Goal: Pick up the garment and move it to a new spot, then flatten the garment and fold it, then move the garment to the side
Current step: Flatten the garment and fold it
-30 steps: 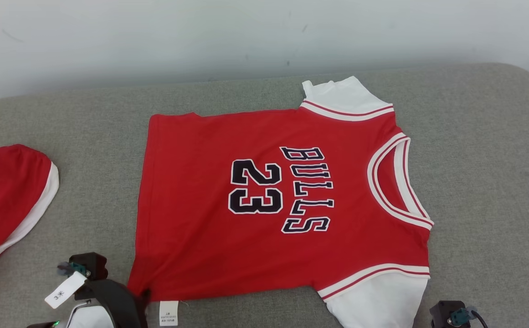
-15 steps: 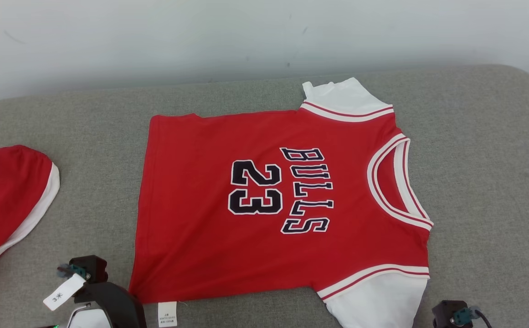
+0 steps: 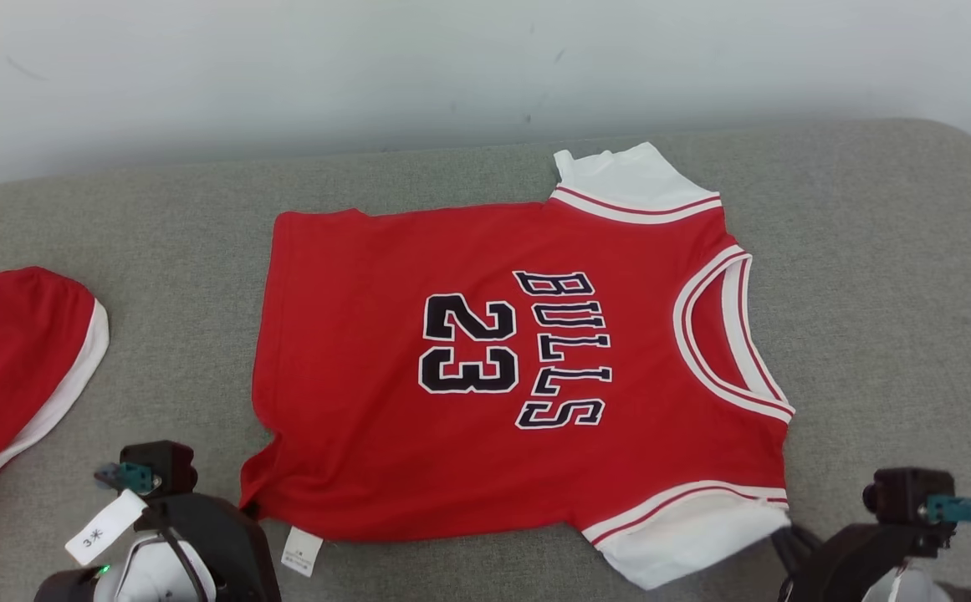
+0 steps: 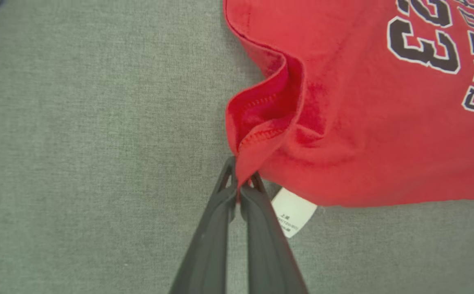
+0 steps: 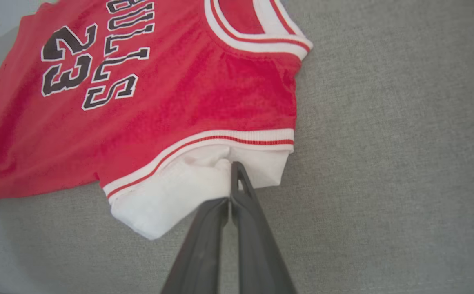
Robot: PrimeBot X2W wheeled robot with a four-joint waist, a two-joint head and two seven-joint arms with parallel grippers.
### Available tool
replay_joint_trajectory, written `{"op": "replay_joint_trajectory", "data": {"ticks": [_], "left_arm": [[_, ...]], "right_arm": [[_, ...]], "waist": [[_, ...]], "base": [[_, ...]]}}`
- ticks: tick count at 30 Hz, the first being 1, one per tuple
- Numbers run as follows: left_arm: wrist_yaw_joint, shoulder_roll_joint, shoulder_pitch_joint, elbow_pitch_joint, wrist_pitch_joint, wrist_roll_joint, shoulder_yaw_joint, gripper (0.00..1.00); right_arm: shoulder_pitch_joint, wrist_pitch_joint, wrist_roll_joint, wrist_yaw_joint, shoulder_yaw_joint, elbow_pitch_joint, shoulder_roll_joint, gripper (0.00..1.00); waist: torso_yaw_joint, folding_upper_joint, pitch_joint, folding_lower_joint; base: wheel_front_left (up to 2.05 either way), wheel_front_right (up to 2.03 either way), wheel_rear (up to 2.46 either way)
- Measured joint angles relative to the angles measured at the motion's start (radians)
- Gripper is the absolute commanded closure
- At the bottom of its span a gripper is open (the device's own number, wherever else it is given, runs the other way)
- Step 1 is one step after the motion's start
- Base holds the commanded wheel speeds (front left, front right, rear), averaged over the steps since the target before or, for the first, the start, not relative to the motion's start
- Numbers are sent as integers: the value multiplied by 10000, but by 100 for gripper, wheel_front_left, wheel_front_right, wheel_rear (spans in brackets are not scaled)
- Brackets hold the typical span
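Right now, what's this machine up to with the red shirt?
The robot is handling a red Bulls jersey spread on a grey cushion. Its left gripper is pinched shut on a corner of the jersey's hem, which is bunched up there. Its right gripper is shut on the near white sleeve. Folding has just begun.

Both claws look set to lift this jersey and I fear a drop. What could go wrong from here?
The left claw pinches the jersey only at its hem corner tip, so it may slip out. The right claw holds the white sleeve, so the body could sag and bunch. The other red garment lies close on the left and might snag.
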Motion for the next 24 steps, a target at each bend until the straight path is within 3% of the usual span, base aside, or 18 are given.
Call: {"op": "replay_joint_trajectory", "data": {"ticks": [12, 24], "left_arm": [[2, -38, -938, -12, 228, 15, -42, 100], [176, -222, -2348, 790, 838, 127, 428, 100]], "right_arm": [[-1650, -284, 15, -35, -479, -395, -134, 100], [-3130, -545, -128, -109, -395, 570, -276, 100]], "waist": [[8, 0, 85, -1], [59, 0, 303, 0]], "base": [[0, 0, 0], [0, 0, 0]]}}
